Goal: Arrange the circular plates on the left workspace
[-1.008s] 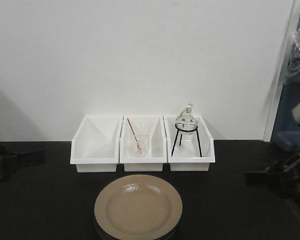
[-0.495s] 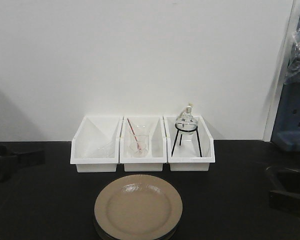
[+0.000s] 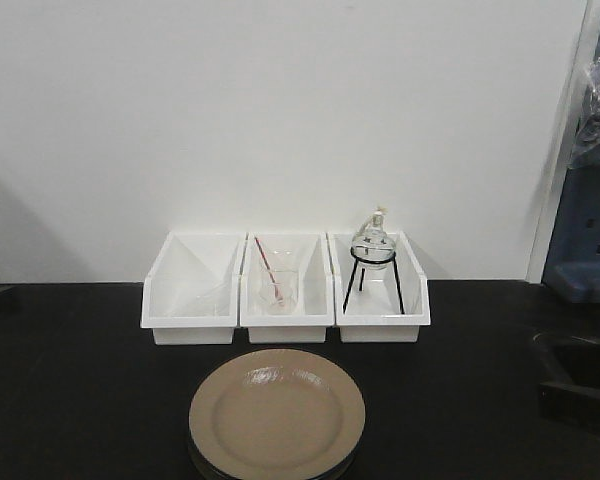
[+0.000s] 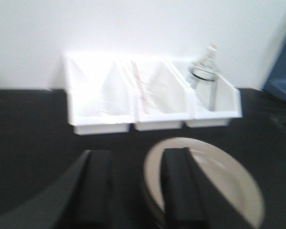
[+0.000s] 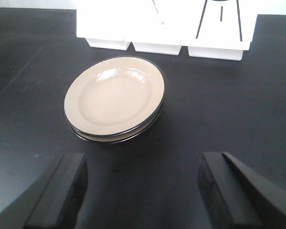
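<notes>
On the black countertop (image 3: 80,400) the two plates (image 3: 276,415) sit stacked before the bins (image 3: 285,290), untouched, while both arms have pulled back from the front view, left gripper (image 4: 136,191) partly closed and right gripper (image 5: 143,191) spread, both empty.

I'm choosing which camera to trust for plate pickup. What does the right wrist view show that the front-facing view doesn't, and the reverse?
Only the right wrist view: the stack's side, showing two circular plates one on the other with dark edges, and the right gripper, its fingers wide apart and holding nothing, short of the stack.

Only the front-facing view: inside the white bins, with a glass beaker in the middle one and a round flask on a black tripod in the right one, plus the white wall.

Both: the plates on the black countertop just before the bins.
</notes>
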